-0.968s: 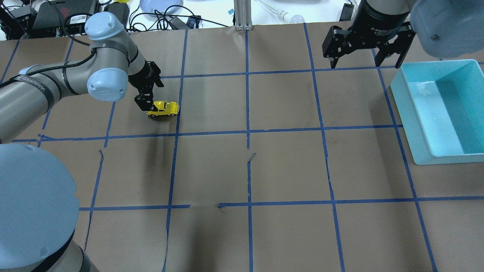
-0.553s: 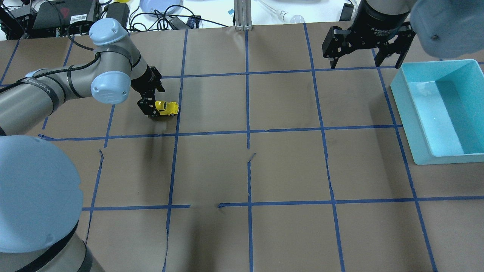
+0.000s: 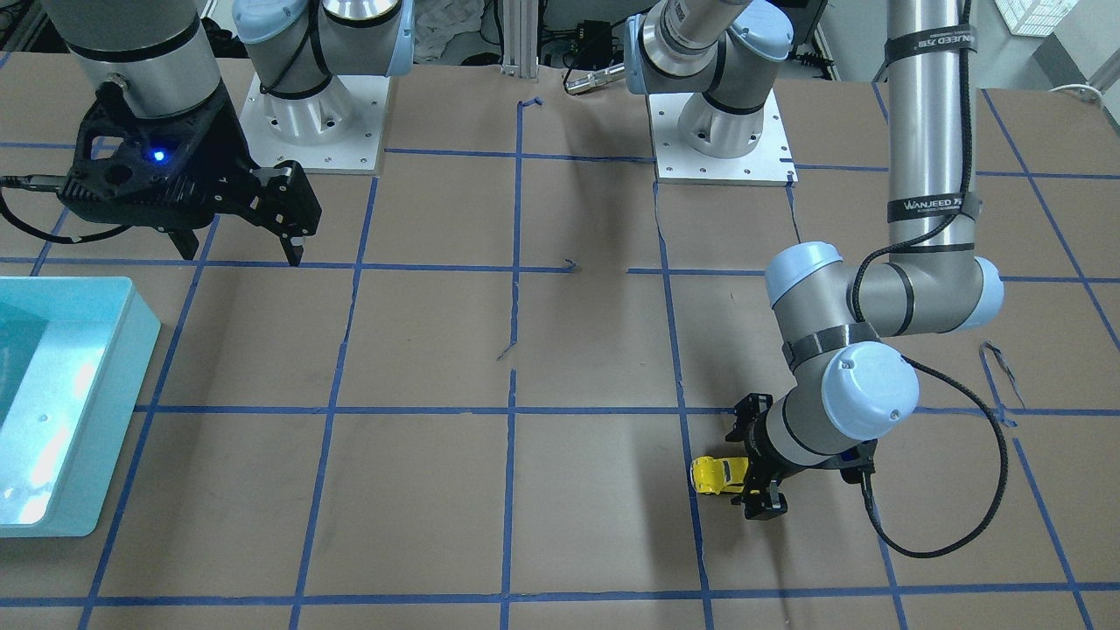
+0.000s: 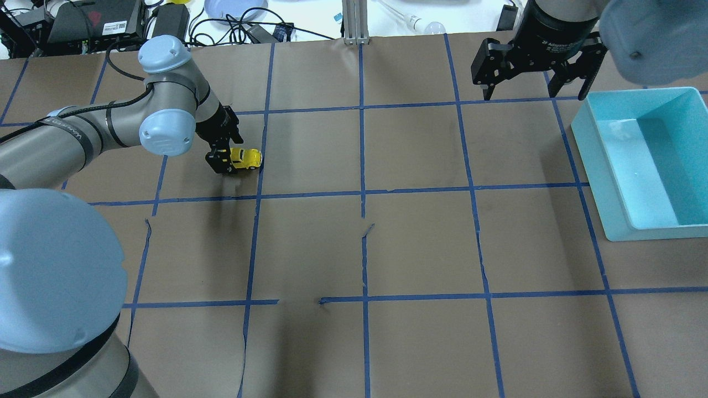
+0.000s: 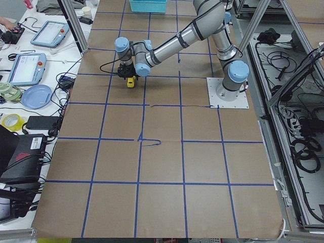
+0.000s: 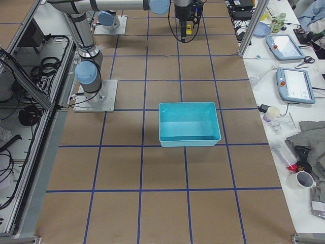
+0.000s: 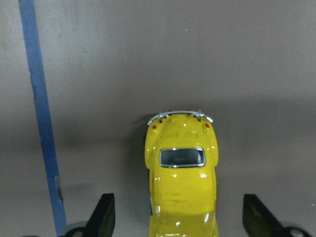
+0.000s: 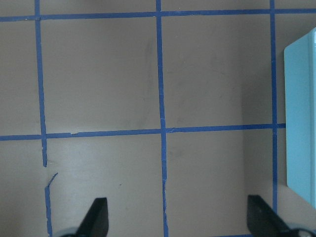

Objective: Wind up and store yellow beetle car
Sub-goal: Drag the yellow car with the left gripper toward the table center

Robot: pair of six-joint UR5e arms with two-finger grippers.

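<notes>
The yellow beetle car (image 4: 248, 158) stands on its wheels on the brown table paper at the left. It also shows in the front view (image 3: 716, 474) and the left wrist view (image 7: 181, 170). My left gripper (image 4: 225, 159) (image 3: 758, 479) is low at the table and open. In the left wrist view its fingers (image 7: 104, 215) stand wide apart on either side of one end of the car, with gaps on both sides. My right gripper (image 4: 534, 95) (image 3: 241, 252) (image 8: 178, 217) is open and empty, high over the table beside the teal bin (image 4: 607, 182).
The teal bin (image 3: 105, 411) (image 6: 189, 141) (image 8: 300, 113) is open-topped and sits at the right side of the table. Blue tape lines (image 7: 43, 123) grid the brown paper. Cables, tablets and clutter lie beyond the far table edge (image 4: 110, 25).
My left gripper has moved down and now straddles one end of the car. The car and my right arm have not moved.
</notes>
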